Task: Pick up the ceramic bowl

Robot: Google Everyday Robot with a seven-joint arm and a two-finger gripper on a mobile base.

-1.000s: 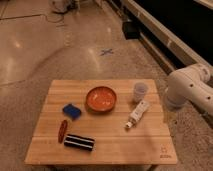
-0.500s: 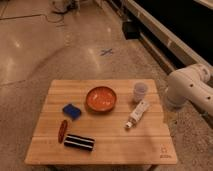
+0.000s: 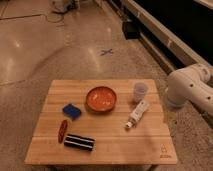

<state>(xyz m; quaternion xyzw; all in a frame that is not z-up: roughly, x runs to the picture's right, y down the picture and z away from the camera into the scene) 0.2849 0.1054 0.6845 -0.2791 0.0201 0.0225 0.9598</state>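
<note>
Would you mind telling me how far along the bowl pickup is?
Nothing looks done: the ceramic bowl sits on the wooden table, nothing touching it. In hand: only the arm shows, beside the table; the gripper is out of view. Left: reaching, grasping and lifting the bowl.

Table holds ceramic bowl, cup, tube, blue block, red packet, striped bar.
</note>
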